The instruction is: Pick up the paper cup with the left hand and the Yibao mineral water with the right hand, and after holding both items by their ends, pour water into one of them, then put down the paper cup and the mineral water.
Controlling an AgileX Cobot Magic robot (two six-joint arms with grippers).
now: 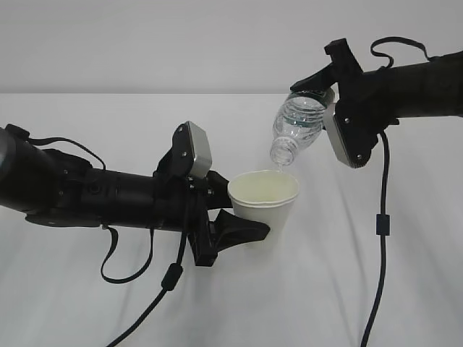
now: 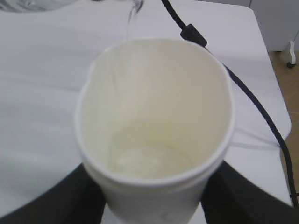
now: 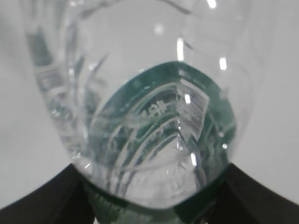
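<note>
My left gripper is shut on the white paper cup, holding it upright by its lower part just above the white table. In the left wrist view the cup fills the frame, with a little water in its bottom and black fingers on both sides. My right gripper is shut on the base end of the Yibao mineral water bottle, tilted mouth-down over the cup's rim. A thin stream of water falls into the cup. The bottle fills the right wrist view.
A black cable hangs from the right arm down to the table on the right; it also shows in the left wrist view. Another cable loops under the left arm. The white table has its right edge in the left wrist view.
</note>
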